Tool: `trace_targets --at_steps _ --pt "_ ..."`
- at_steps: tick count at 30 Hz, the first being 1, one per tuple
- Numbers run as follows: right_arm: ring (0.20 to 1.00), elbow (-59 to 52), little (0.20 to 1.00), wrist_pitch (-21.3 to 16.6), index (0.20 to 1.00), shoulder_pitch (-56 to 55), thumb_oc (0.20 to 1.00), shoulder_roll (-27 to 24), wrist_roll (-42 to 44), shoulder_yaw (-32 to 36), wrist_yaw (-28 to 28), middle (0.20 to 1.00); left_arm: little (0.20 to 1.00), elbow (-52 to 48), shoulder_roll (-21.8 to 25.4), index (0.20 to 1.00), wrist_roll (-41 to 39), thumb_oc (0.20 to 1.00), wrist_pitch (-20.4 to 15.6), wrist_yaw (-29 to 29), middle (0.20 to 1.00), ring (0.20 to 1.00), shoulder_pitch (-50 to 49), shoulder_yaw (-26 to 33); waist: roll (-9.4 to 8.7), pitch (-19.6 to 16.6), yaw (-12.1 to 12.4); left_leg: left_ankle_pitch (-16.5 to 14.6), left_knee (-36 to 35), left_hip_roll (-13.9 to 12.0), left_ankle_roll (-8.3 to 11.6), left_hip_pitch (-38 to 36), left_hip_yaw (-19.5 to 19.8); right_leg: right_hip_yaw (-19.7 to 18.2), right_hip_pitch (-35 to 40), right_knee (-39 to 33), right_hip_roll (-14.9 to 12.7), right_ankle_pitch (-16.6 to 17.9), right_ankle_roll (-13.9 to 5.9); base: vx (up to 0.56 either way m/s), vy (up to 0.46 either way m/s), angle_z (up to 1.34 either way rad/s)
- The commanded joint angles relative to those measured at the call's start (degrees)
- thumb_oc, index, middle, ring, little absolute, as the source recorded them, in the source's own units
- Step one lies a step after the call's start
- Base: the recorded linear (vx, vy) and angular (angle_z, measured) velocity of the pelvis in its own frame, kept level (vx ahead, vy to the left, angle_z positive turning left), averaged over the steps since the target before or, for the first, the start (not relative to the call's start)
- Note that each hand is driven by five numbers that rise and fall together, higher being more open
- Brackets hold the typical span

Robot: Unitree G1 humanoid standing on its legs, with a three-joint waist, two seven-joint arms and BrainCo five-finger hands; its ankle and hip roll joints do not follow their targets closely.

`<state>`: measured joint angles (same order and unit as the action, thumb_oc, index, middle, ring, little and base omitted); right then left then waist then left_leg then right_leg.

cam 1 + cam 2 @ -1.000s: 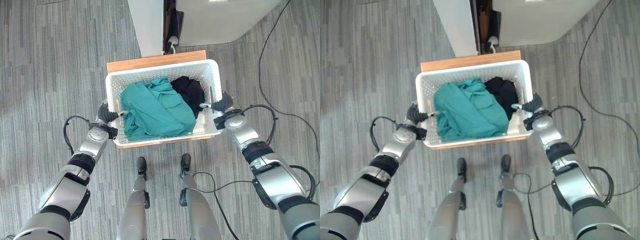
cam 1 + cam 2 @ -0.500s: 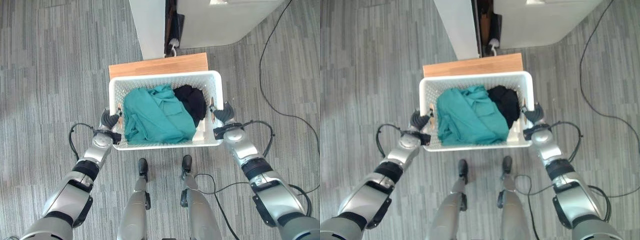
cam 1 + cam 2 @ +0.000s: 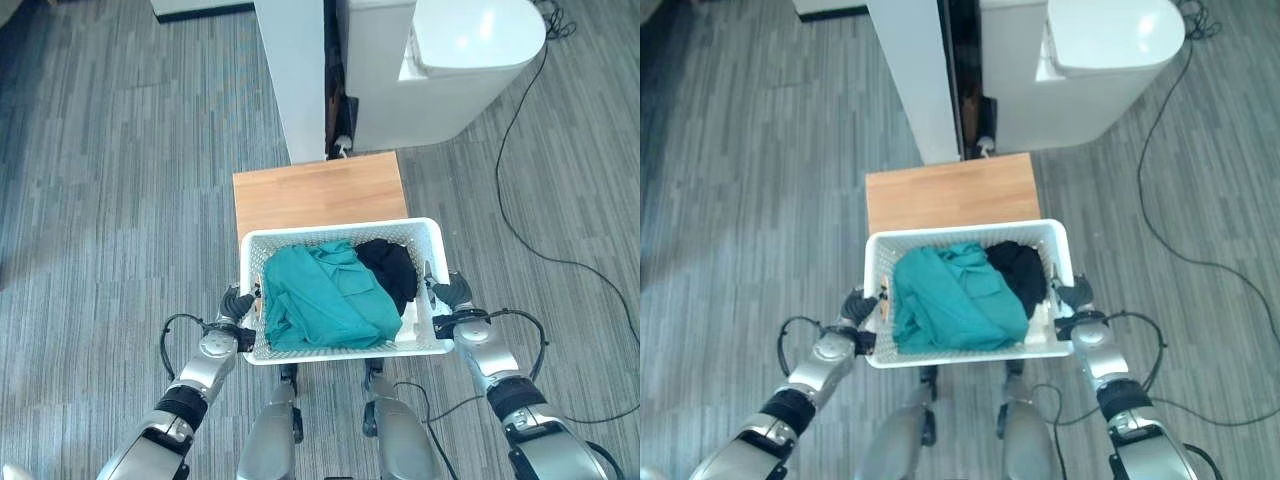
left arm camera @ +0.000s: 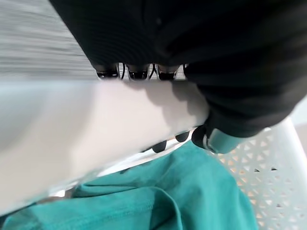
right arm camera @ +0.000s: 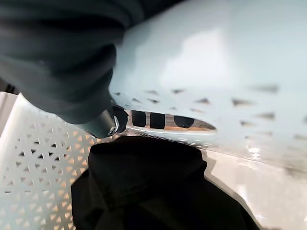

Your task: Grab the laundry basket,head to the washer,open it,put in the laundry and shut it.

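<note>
At the bottom centre of the head views, a white laundry basket (image 3: 342, 288) is held between two hands. The left hand (image 3: 236, 304) is clenched on the basket's left rim, and in its wrist view dark fingertips (image 4: 138, 73) are seen hooked over the white edge. The right hand (image 3: 453, 292) is clenched on the right rim, its dark fingertips (image 5: 154, 119) showing through the handle slot. Inside the basket, a teal garment (image 3: 325, 298) is piled on the left and a black garment (image 3: 390, 270) lies at the upper right.

Just above the basket, a small wooden tabletop (image 3: 318, 195) is seen, its near edge hidden under the basket's far rim. Farther up, at the top right of the frame, the white washer (image 3: 448, 62) stands beside a white upright panel (image 3: 291, 70) on grey floor.

The grabbing step is judged complete, and the basket is being drawn back toward the body. The next move calls for the basket to be kept level while the tabletop is skirted toward the washer.
</note>
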<state>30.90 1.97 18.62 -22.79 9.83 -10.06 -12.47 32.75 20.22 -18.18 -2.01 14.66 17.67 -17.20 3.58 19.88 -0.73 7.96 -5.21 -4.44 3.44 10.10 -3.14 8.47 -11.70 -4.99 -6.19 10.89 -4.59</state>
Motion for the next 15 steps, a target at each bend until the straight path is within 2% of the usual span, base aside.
trace_targets --at_steps 1,2,3,4,7,12,15 --pt "0.200 -1.18 0.200 -4.01 0.200 -0.96 0.200 -0.11 3.46 3.07 3.79 0.200 0.200 -2.11 1.85 0.200 -7.33 0.200 -4.97 -4.49 0.200 0.200 3.52 0.69 -0.82 -6.30 1.06 -3.45 1.49 0.38 0.07 -0.85 3.05 -1.71 1.37 5.93 -6.23 -8.38 -5.66 0.00 0.000 0.00" --pt "0.200 -2.06 0.200 -3.96 0.200 -1.95 0.200 0.02 3.40 3.44 4.17 0.200 0.200 -3.55 1.88 0.200 -7.94 0.200 -5.06 -4.38 0.200 0.200 2.70 1.36 -0.61 -6.56 1.07 -3.53 1.52 0.37 0.03 -1.17 3.09 -1.74 1.45 6.75 -6.11 -8.87 -5.53 -0.01 -0.041 0.03" --pt "0.200 -3.96 0.200 -4.02 0.200 -3.98 0.200 0.21 3.84 4.12 4.43 0.200 0.200 -5.84 0.68 0.200 -12.42 0.200 -5.62 -3.95 0.200 0.200 1.07 3.05 -0.47 -6.82 1.13 -3.56 1.55 0.20 0.03 -1.67 3.34 -1.54 1.74 7.52 -5.90 -9.45 -5.27 -0.01 -0.038 0.02" --pt "0.200 -4.02 0.200 -3.99 0.200 -4.05 0.200 0.21 3.83 4.12 4.43 0.200 0.200 -5.90 0.68 0.200 -12.43 0.200 -5.60 -3.94 0.200 0.200 1.01 3.05 -0.46 -6.84 1.11 -3.56 1.54 0.19 0.03 -1.70 3.36 -1.51 1.77 7.53 -5.89 -9.46 -5.26 -0.02 -0.055 0.02" --pt "0.200 -6.52 0.200 -3.81 0.200 -7.37 0.200 0.70 4.68 5.12 5.00 0.200 0.200 -9.01 -1.33 0.200 -20.20 0.200 -5.28 -5.04 0.200 0.200 -2.51 4.13 -0.32 -7.79 0.85 -3.30 1.37 -0.12 0.14 -2.14 3.74 -0.96 2.71 7.05 -5.14 -9.80 -4.91 0.00 -0.066 0.06" --pt "0.200 -5.37 0.200 -3.39 0.200 -9.19 0.200 1.42 7.59 4.91 5.73 0.200 0.200 -8.09 -3.71 0.200 -31.44 0.200 -3.83 -6.61 0.200 0.200 -5.73 4.14 -0.24 -9.86 0.60 -2.93 1.07 -1.18 0.59 -3.30 3.99 -0.51 4.41 6.89 -3.89 -10.78 -4.34 0.02 -0.063 0.04" --pt "0.200 -5.46 0.200 -3.01 0.200 -10.42 0.200 0.99 7.58 4.79 6.59 0.200 0.200 -9.43 -2.51 0.200 -27.55 0.200 -2.83 -7.25 0.200 0.200 -6.68 3.95 -0.05 -10.24 0.61 -2.71 1.13 -1.65 0.79 -3.51 4.32 -0.41 4.51 7.97 -3.32 -11.73 -3.84 0.00 -0.063 0.02"
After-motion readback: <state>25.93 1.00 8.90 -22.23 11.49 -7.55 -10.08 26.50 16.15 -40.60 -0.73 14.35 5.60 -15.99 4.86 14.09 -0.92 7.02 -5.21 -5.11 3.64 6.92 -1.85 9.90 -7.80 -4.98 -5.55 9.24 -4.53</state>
